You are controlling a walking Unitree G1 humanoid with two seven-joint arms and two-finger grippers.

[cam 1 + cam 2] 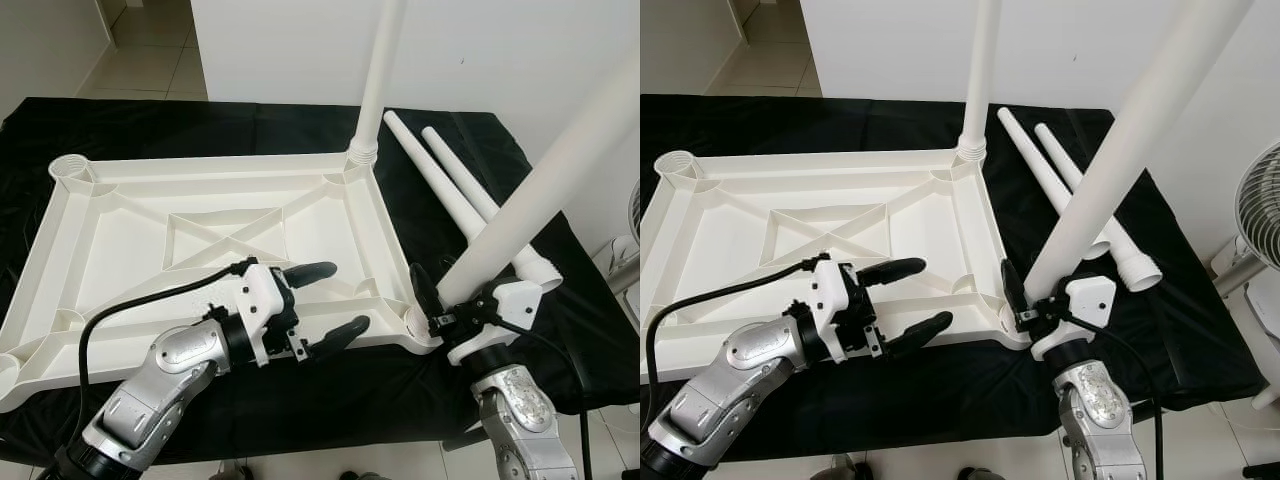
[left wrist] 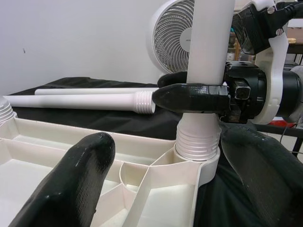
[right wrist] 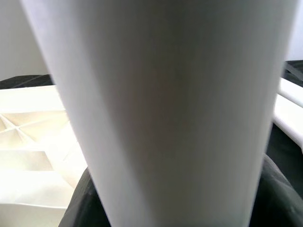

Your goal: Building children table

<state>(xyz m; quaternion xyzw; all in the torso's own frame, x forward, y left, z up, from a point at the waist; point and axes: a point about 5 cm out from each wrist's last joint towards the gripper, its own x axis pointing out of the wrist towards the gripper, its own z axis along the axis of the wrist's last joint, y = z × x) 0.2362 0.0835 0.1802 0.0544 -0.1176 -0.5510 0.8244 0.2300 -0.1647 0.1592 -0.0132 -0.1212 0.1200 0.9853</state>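
The white tabletop (image 1: 200, 240) lies underside up on the black-draped table (image 1: 150, 125), so its corner sockets face upward for the legs, and one leg (image 1: 378, 70) already stands in the socket at the upper middle of the frame. The right claw (image 1: 432, 300) is clamped on a second leg (image 1: 540, 180), its threaded end seated in the lower-right corner socket (image 2: 196, 158), probably for screwing in. The left claw (image 1: 325, 300) hovers spread and empty just left of that socket; two spare legs (image 1: 440, 185) lie at upper right.
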